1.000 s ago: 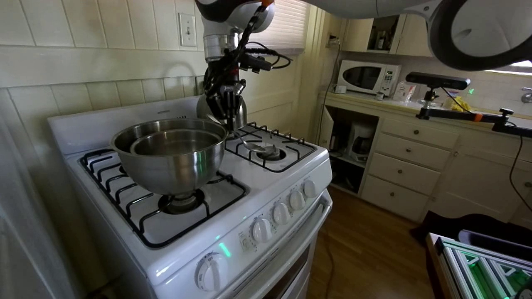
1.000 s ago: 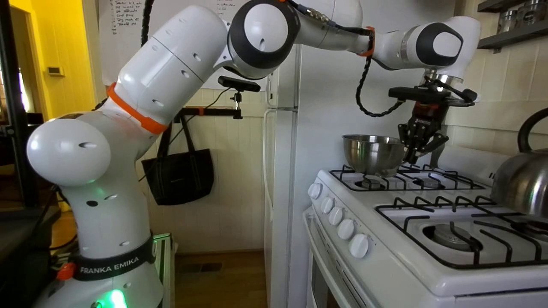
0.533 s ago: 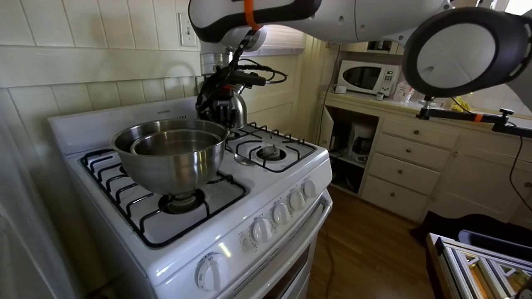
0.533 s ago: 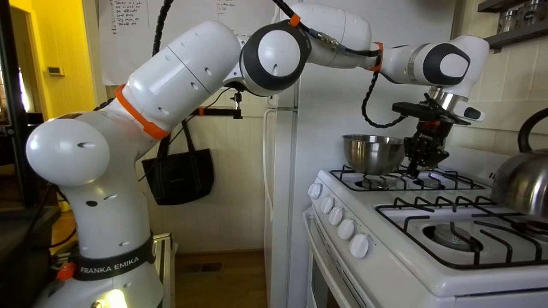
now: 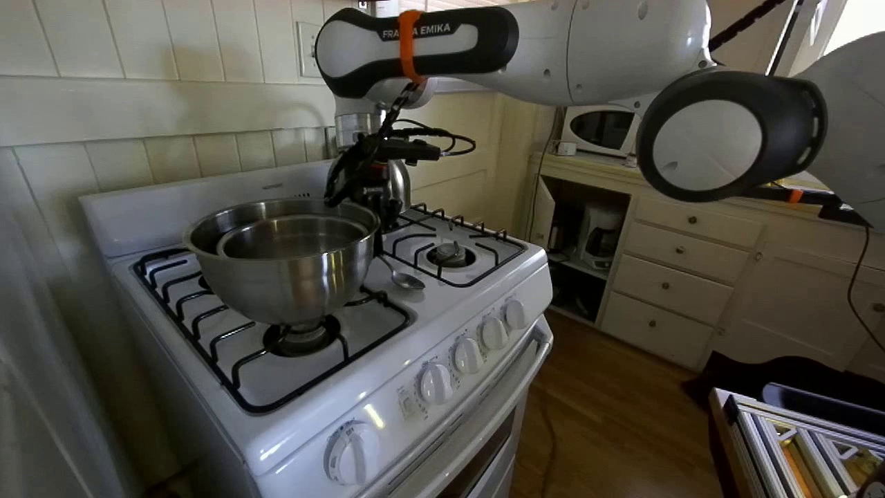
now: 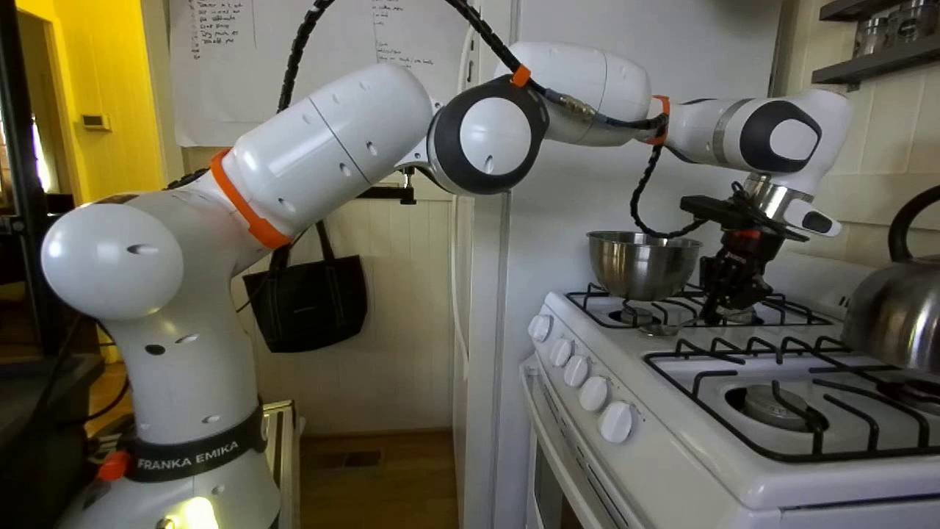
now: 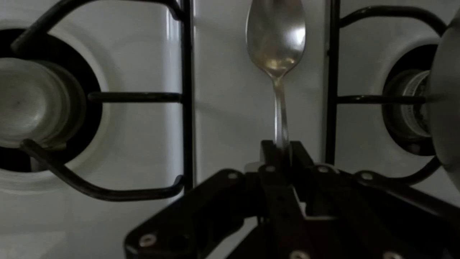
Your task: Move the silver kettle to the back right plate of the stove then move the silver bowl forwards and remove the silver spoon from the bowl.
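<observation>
Silver spoon [image 7: 276,39], silver bowl [image 5: 301,290], white stove [image 5: 442,318]
Black grates [image 7: 187,118] and gripper [image 7: 282,147]; silver kettle [image 6: 899,316], black handle [image 6: 897,229]; white arm [image 6: 334,139] with orange bands [image 6: 239,200]; cream panelling [image 5: 193,41] lined vertically; yellow wall [image 6: 110,66]; black bag [image 6: 308,305]; brown floor [image 5: 608,408]

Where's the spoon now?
In the wrist view, the spoon is upper centre, handle in the claw, seen between two grates, left of the bowl. Whether it touches the stovetop is unclear.

Plainly a kitchen, judging by the stove [image 5: 429,317] with its kettle [image 6: 892,312] and bowl [image 5: 283,285], the fridge [image 6: 558,213] beside it and the microwave [image 5: 600,128] on the counter [image 5: 594,167] over drawers [image 5: 643,277]. Also stocked with jars [image 6: 872,37] on a shelf [image 6: 881,63] and a coffee maker [image 5: 599,235] in an open cupboard [image 5: 544,218]. Looks like a home's, from the panelled wall [image 5: 235,41], wooden floor [image 5: 594,394] and hanging bag [image 6: 305,305].
</observation>
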`<state>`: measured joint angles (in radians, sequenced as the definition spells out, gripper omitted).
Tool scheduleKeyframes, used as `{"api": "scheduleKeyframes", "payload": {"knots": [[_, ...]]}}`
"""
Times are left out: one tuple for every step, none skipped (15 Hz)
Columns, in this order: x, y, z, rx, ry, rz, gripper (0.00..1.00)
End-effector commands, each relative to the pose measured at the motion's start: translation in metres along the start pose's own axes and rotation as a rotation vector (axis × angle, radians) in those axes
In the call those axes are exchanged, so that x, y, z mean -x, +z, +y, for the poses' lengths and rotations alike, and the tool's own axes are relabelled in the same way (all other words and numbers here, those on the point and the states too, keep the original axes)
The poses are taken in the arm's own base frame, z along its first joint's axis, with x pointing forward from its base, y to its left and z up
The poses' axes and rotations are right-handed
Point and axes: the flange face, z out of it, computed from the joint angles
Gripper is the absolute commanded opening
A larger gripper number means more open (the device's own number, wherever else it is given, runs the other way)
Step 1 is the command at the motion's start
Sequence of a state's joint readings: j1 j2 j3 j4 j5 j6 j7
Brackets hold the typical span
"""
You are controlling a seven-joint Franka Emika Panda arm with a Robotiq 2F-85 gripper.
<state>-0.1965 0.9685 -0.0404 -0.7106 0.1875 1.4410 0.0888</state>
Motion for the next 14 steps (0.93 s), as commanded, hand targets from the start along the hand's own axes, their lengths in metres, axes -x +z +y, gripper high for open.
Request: {"api": "scheduleKeyframes", "payload": {"knots": [[-0.003, 0.009, -0.003, -0.012, 0.035, -0.034, 0.04], [-0.004, 0.011, -0.003, -0.007, 0.042, -0.037, 0.04], [-0.004, 0.012, -0.003, -0.007, 0.048, -0.043, 0.04], [-0.004, 0.014, -0.002, -0.006, 0.054, -0.047, 0.04], [-0.004, 0.014, -0.002, -0.004, 0.062, -0.047, 0.04], [-0.005, 0.016, -0.001, 0.000, 0.072, -0.049, 0.04], [-0.006, 0.017, 0.000, 0.007, 0.084, -0.047, 0.04], [-0.006, 0.017, 0.000, 0.006, 0.090, -0.048, 0.04], [-0.006, 0.017, 0.000, 0.005, 0.097, -0.049, 0.04], [-0.006, 0.018, 0.000, 0.004, 0.101, -0.051, 0.14], [-0.006, 0.019, 0.000, 0.006, 0.108, -0.052, 0.39], [-0.006, 0.020, 0.000, 0.006, 0.111, -0.054, 0.40], [-0.006, 0.020, 0.000, 0.007, 0.114, -0.055, 0.47], [-0.006, 0.020, 0.000, 0.007, 0.116, -0.056, 0.53]]}}
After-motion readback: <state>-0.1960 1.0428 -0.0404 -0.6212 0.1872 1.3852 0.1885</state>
